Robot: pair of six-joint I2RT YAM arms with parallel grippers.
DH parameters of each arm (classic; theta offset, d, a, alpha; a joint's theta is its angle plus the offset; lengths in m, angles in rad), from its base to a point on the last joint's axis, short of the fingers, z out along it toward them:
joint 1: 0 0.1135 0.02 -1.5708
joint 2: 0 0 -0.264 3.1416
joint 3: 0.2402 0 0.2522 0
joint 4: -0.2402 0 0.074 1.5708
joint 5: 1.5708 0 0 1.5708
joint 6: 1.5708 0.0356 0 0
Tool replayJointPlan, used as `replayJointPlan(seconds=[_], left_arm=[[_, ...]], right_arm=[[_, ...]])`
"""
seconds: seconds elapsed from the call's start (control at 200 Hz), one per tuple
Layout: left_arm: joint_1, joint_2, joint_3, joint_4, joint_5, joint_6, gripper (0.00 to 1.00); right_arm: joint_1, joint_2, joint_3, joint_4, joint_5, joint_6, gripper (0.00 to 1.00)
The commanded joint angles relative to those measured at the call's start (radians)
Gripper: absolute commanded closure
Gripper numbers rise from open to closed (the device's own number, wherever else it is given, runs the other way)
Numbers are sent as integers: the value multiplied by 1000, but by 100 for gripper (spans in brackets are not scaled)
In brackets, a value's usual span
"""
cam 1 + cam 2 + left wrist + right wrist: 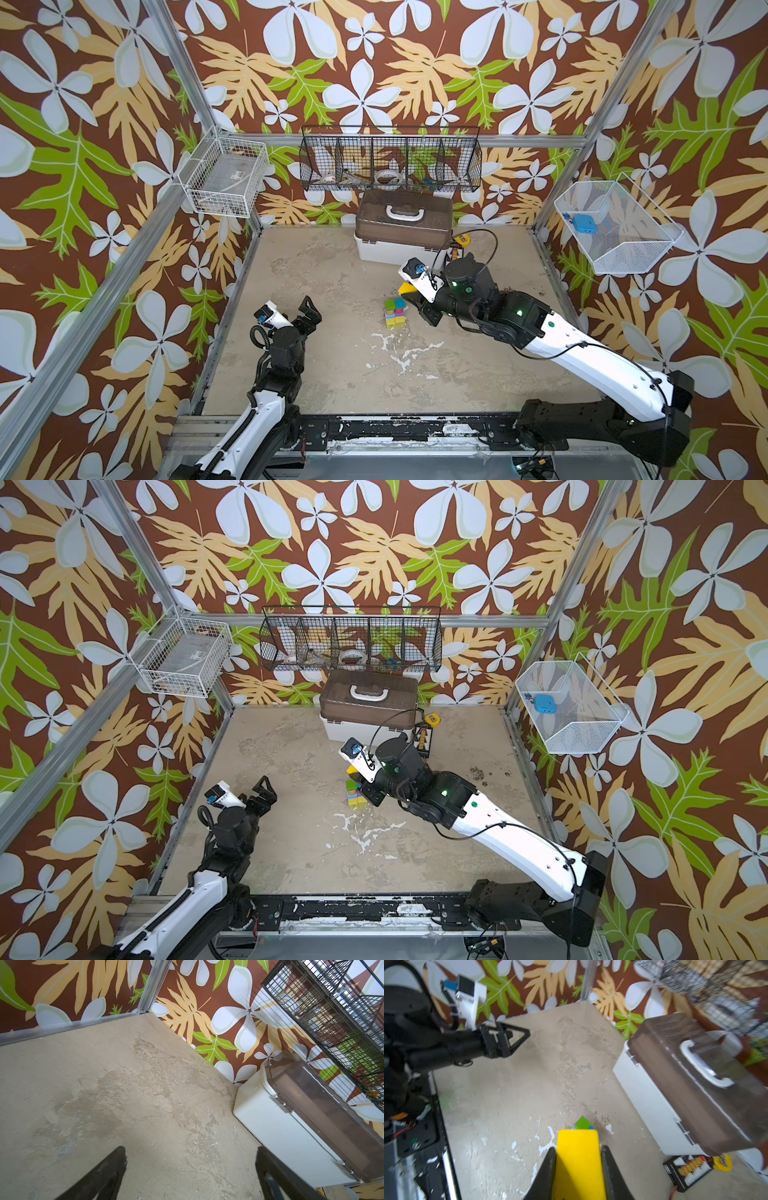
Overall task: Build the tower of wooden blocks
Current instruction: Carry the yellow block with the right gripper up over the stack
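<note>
Your left gripper [311,311] hangs over the near left of the table [332,365], jaws spread wide with nothing between them. The left wrist view shows only bare surface there.

Mid-table stands the wood block tower [395,312], with yellow and purple blocks at the base and green and teal above.

Your right gripper [579,1150] is clamped on a yellow block [579,1167], held over the tower's far side. The green top block [582,1122] shows just past its far edge. That wrist view is blurred, so whether the yellow block touches the tower cannot be told.

Behind, against the back wall, sits the white box with brown lid [403,232], under a black wire basket [390,160].
</note>
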Motion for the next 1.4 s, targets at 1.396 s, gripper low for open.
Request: replayJointPlan(seconds=[1.396], left_arm=[[-74,190,-92,531,720,-16,18]], right_arm=[[-251,719,529,-465,-503,-992,100]])
